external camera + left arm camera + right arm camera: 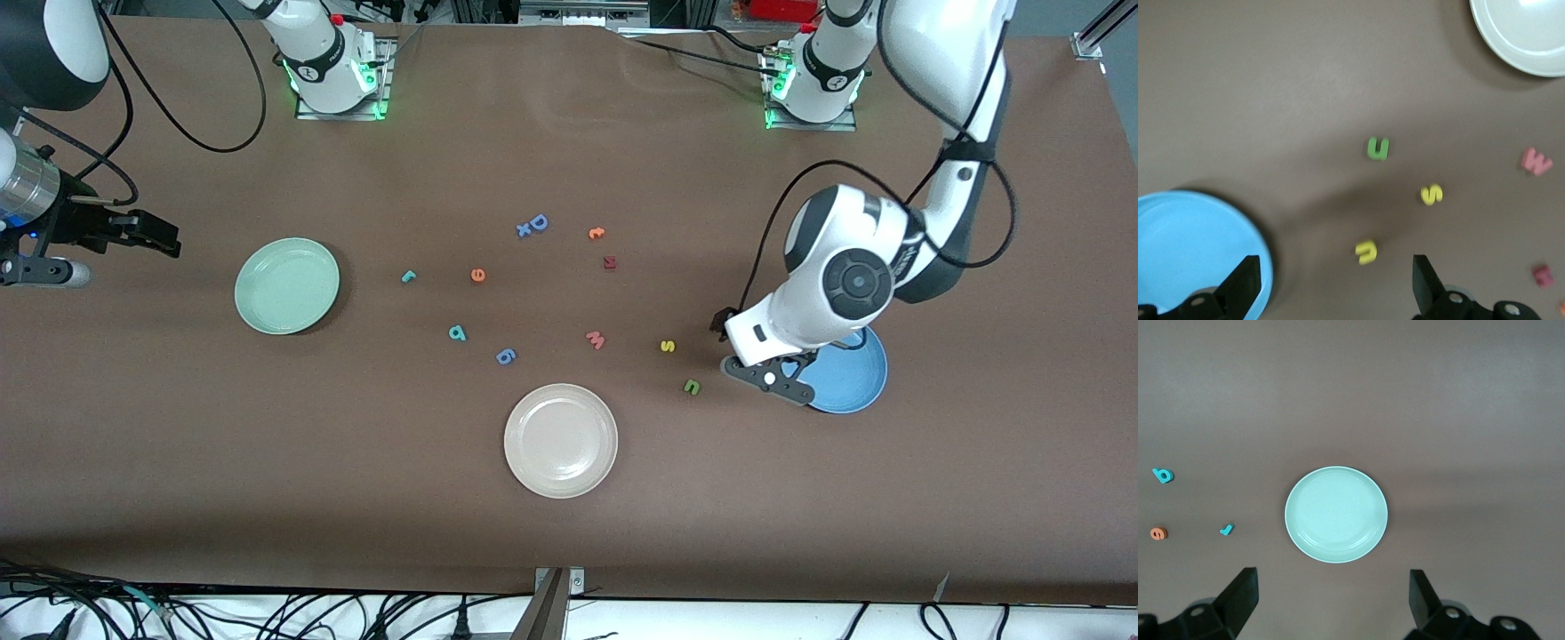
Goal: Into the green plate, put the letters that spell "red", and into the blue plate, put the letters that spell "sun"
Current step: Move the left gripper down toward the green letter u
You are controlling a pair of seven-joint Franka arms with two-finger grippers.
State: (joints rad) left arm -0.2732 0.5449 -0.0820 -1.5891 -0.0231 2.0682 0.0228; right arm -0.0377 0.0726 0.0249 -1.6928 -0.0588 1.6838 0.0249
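Green "u" (692,387): tiny foam letter.

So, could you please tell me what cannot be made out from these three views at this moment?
- Front view: the left arm covers part of the round blue plate and the yellow foam "u"/"n" letter, seen only in the left wrist view.
- Front view: the open left gripper is partly hidden under its wrist.
- Right wrist view: the open right gripper is cut by the edge; the teal foam "d" is tiny.
- Left wrist view: the beige-white plate is cut off.
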